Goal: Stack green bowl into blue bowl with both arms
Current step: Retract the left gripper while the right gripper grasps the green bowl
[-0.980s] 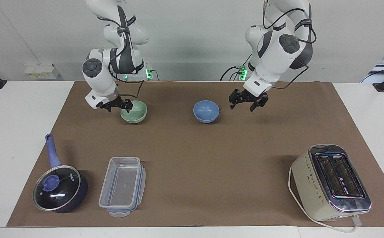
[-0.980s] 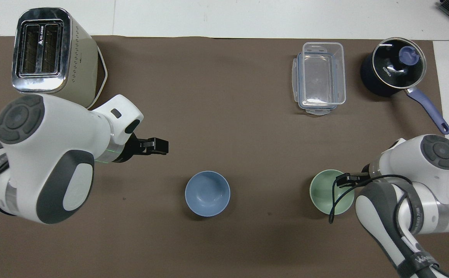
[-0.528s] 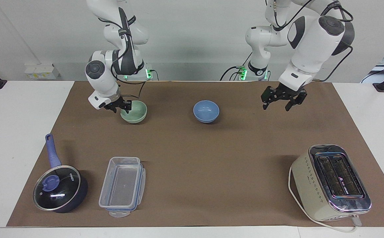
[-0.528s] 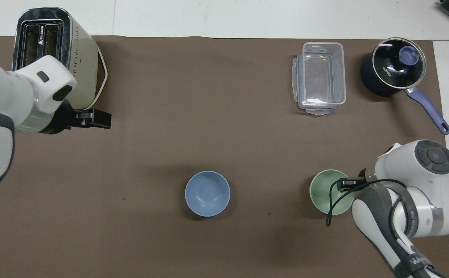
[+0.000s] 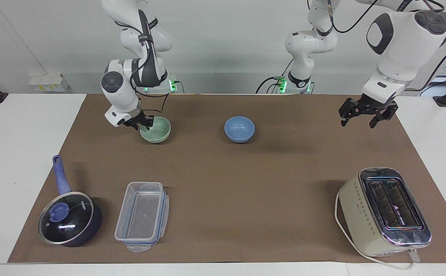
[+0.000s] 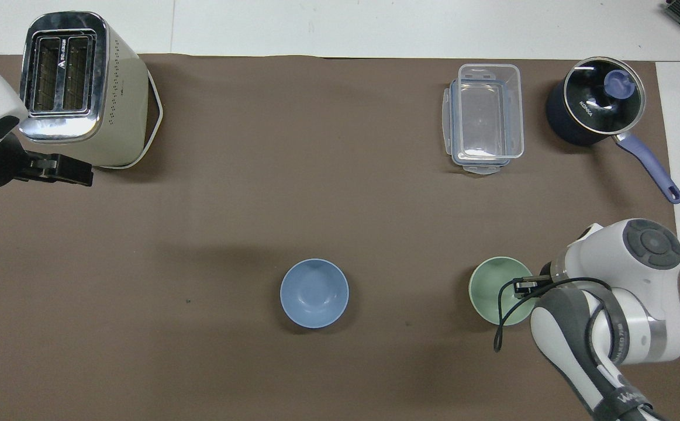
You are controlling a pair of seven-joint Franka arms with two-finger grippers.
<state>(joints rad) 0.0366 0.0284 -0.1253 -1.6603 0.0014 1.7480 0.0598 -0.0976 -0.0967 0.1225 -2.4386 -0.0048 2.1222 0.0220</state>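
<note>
Right gripper [image 5: 143,123]: working at the rim of the green bowl [image 5: 156,130], upper left of the facing view; one finger appears to be reaching inside the rim and the other outside, so the wall is being pinched for a lift. Whether the fingers are already bearing on the wall cannot be told.
Green bowl: sitting upright on the brown mat [image 5: 223,184], toward the right arm's end of the table; not yet lifted.
Blue bowl [image 5: 239,128]: standing upright and empty at upper centre of the facing view, beside the green bowl but well apart from it, mouth up to receive the stack.
Left gripper [image 5: 364,113]: hanging at upper right of the facing view with fingers spread wide and holding nothing, over the mat's edge well clear of both bowls; the arm is waiting, leaving the path between the bowls free.
Judgement: the grasp step is in hand; stacking is not yet done.
Other items: saucepan [image 5: 69,218], clear container [image 5: 142,214] and toaster [image 5: 385,212] are lying along the lower frame, outside the work zone.
</note>
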